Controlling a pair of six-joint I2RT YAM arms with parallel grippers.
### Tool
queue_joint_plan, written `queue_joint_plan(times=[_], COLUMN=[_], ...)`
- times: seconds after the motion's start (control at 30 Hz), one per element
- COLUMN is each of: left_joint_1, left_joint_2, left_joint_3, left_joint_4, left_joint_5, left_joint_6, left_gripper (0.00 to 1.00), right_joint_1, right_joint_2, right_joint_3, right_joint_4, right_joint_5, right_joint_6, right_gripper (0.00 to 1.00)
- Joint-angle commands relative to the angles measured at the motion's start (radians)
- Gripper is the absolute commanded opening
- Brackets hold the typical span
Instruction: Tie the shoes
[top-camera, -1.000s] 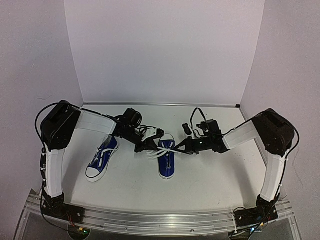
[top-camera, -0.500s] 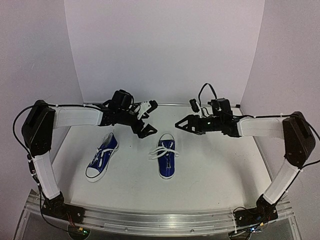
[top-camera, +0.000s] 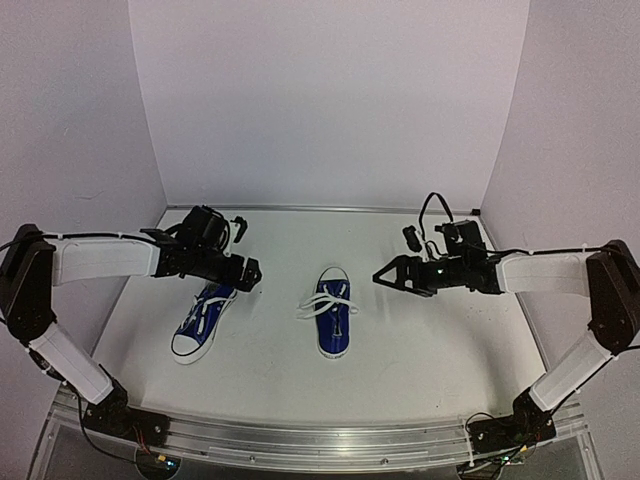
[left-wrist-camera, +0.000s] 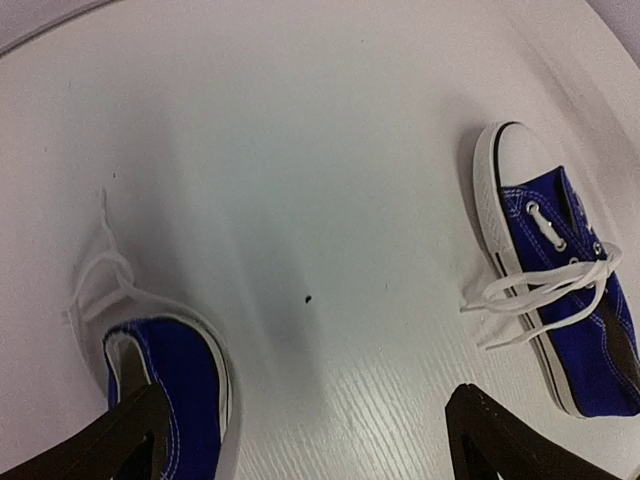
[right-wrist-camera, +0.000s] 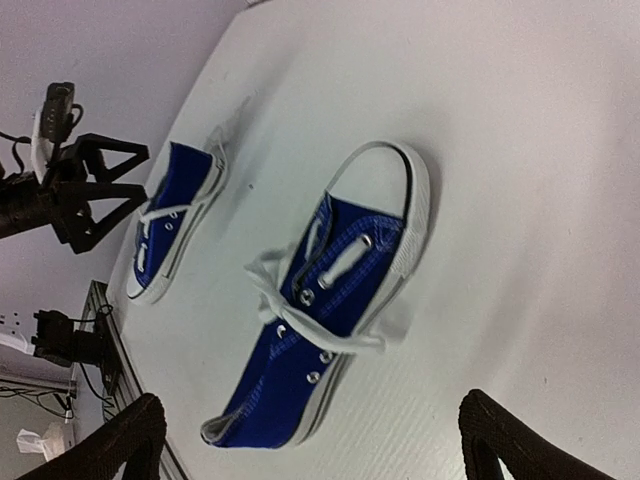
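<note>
Overhead and both wrist views share the shoes (top-camera: 333, 322).

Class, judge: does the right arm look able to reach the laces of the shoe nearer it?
Probably yes. The right arm hangs close beside that shoe, jaws open, only bare table between; the left arm stands clear.

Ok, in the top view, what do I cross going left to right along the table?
Tilted blue shoe → centre blue shoe → right claw. Left claw overlaps the tilted shoe, so omitted.
</note>
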Motion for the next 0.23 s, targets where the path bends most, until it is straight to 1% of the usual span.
queue_joint_plan(times=[0.0,0.1,0.2], left_joint_1=[-0.004,-0.005,-0.007], left_joint_2=[-0.064,-0.046,-0.032], left_joint_3=[-0.082,-0.092,-0.088], left_joint_4=[0.042,0.035,0.031], left_joint_5=[-0.015,-0.032,-0.036], left_joint_6=[-0.131,-0.163,-0.166], left_gripper=[1.0,1.0,1.0], right_joint_1=[0.004,0.005,0.005], right_joint_2=[-0.048,-0.074,-0.098], right_joint_3=[-0.089,-0.138,-0.171], right_joint_4=[0.002,0.015,0.027], right_joint_5=[0.036,0.059,0.062], right_joint_6=[-0.009,-0.001,0.009], right_gripper=[0.98,0.97,0.96])
